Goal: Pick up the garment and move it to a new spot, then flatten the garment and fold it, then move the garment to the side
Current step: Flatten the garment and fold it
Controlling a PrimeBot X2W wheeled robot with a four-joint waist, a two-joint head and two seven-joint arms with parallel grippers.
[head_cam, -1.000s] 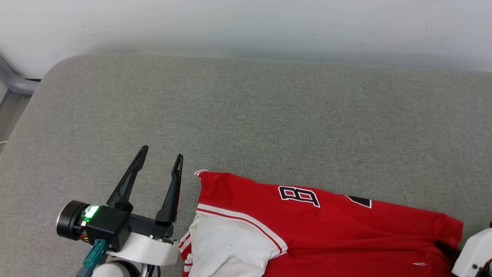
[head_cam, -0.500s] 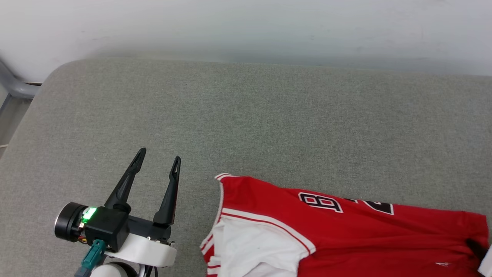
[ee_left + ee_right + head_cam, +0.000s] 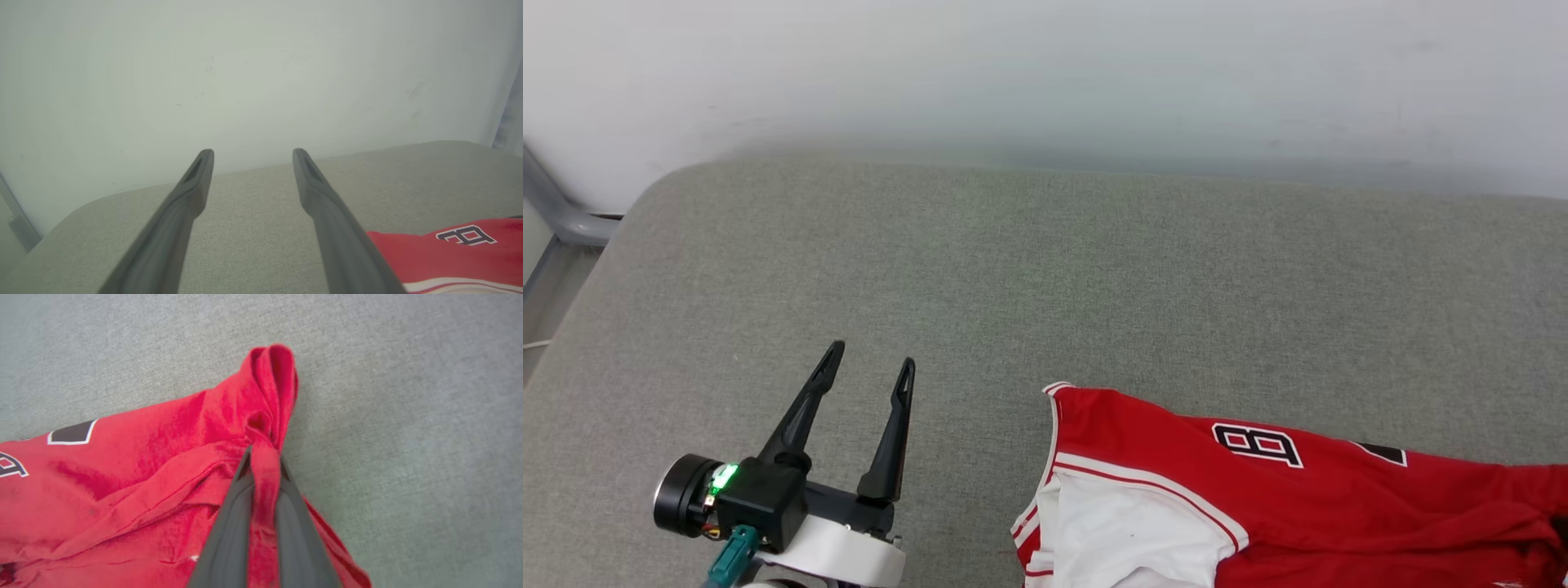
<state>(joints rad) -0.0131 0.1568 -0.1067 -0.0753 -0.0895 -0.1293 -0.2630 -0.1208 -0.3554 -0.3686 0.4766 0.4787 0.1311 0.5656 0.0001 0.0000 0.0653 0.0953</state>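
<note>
To the right of the left gripper (image 3: 872,357), and apart from it, the red jersey T-shirt (image 3: 1339,506) with white sleeve, striped trim and black-and-white lettering lies on the grey fabric-covered surface (image 3: 1013,269). The left gripper's fingers stand spread and empty. The right gripper (image 3: 263,451) is clamped on a bunched red fold of the T-shirt.

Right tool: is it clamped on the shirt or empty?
Shut on the shirt. In the right wrist view, the fingers of the right tool pinch a bunched fold of red cloth between them.
</note>
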